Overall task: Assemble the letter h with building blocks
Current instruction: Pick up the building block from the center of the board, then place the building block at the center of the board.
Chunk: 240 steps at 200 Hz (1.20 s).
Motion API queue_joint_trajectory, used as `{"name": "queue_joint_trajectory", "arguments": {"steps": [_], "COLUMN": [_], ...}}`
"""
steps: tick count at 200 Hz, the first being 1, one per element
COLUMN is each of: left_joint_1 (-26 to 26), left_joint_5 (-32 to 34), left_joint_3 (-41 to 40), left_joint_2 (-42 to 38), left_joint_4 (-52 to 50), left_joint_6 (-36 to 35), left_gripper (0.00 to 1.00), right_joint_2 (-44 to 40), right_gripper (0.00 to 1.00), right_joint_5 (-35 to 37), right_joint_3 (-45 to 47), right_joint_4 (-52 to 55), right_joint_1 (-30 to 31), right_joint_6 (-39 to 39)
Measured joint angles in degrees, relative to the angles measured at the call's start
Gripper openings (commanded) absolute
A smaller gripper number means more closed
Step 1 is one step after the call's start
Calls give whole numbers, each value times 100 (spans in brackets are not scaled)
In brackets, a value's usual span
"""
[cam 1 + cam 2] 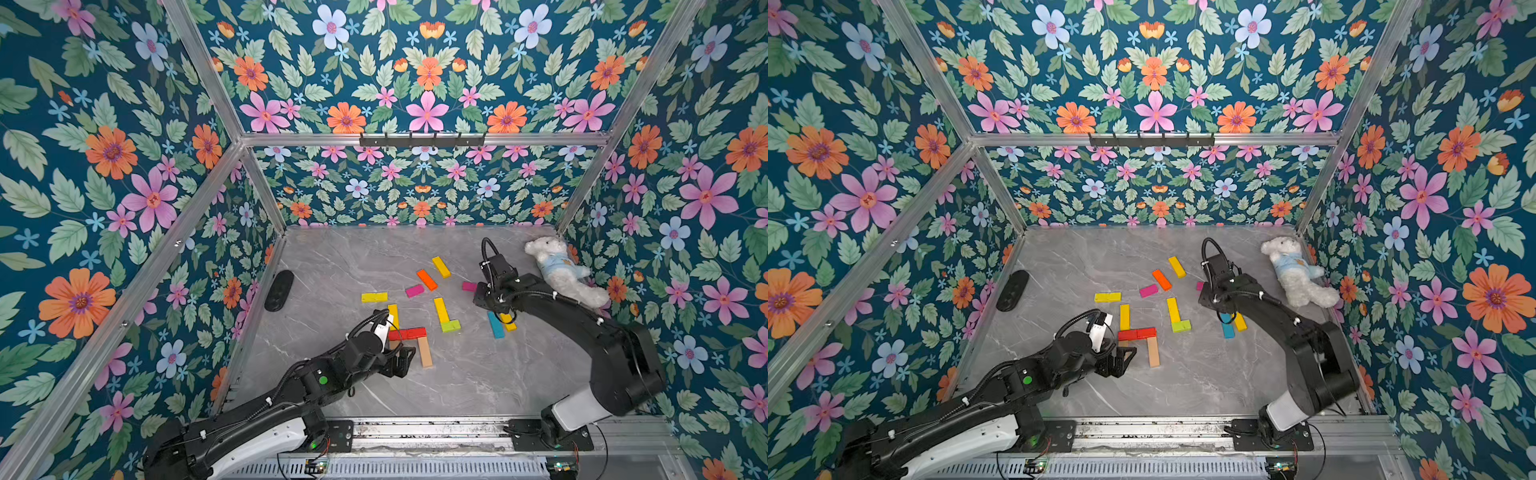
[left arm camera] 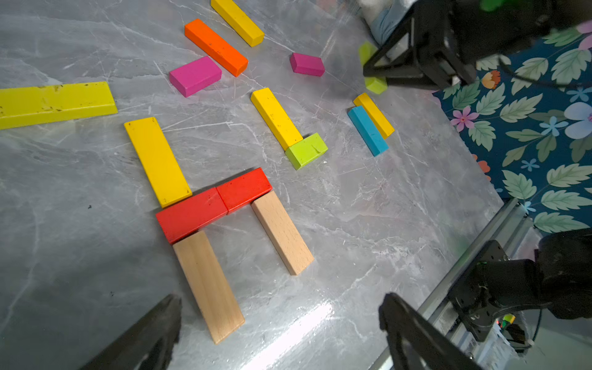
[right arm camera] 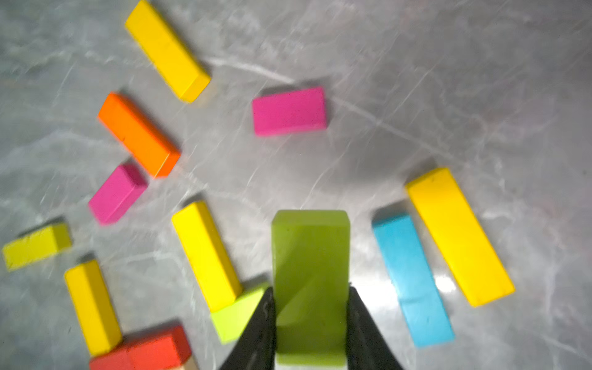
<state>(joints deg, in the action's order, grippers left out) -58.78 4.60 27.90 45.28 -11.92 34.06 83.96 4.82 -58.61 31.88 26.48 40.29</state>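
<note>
Near edge: the metal rail (image 1: 436, 430) that carries both arms (closest to the top camera), grey table (image 1: 478, 382) beyond.
Left claw (image 2: 282, 301): fingers spread wide, nothing between them, hovering over the near end of the figure.
Figure: near the middle of the table. A yellow stem bar (image 2: 157, 160) butts onto two red blocks (image 2: 192, 214) laid in a row, and two plain wood bars (image 2: 208, 285) run from the reds toward the rail. It already reads as an h (my reading).
Right claw (image 3: 310, 290): clamped on a lime block (image 3: 310, 243) across its width, one end poking out past the fingertips.
That block's place: off the table, I judge, above the patch beside the blue bar (image 3: 413, 282) and the yellow bar (image 3: 458, 237) alongside it. The top views hide it under the wrist.
Loose pieces: orange bar (image 1: 427, 279), two pink blocks (image 1: 414, 290), a second lime block (image 2: 306, 150) touching a loose yellow bar's (image 2: 275, 118) end.
Bystander: white bear (image 1: 561, 270) in the far right corner, well apart.
Step in hand: carry the lime block to the figure.
Doing it well: rise clear before travelling, pass over the loose yellow-and-lime pair, keep the block level, lower it flush against its neighbour, then let go (no sideways shove; the reds merely rest there). The left claw should draw back first, or both meet over the figure.
</note>
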Motion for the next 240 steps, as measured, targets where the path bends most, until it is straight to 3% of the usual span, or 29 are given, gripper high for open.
{"name": "queue_joint_trajectory", "arguments": {"steps": [43,91,110,134,146,165,191,215,240], "left_joint_1": [0,0,0,0,0,0,0,0,0], "left_joint_5": [-7,-15,-11,0,2,2,2,2,4], "left_joint_3": [0,2,11,11,11,11,11,20,39], "left_joint_2": [-9,-162,-275,-345,-348,-306,-245,-192,-153], "left_joint_4": [35,31,15,-11,-11,-13,-13,-11,-9], "left_joint_6": [-101,-118,-116,-116,-116,-116,-114,-114,-111], "left_gripper": [99,99,99,99,99,99,99,99,99], "right_joint_2": [-1067,-494,-240,-46,-35,-190,-691,-811,-1224], "right_gripper": [25,25,33,60,66,66,72,73,68], "right_joint_5": [37,269,273,282,260,195,407,782,796], "right_joint_3": [1375,1753,1838,1786,1746,1738,1410,1012,1360], "right_joint_4": [302,118,-52,-232,-334,-284,15,586,883], "right_joint_1": [1097,1624,1633,1659,1683,1670,1676,1502,1491], "right_joint_6": [1025,2201,2503,2723,2726,2608,1606,929,780]}}
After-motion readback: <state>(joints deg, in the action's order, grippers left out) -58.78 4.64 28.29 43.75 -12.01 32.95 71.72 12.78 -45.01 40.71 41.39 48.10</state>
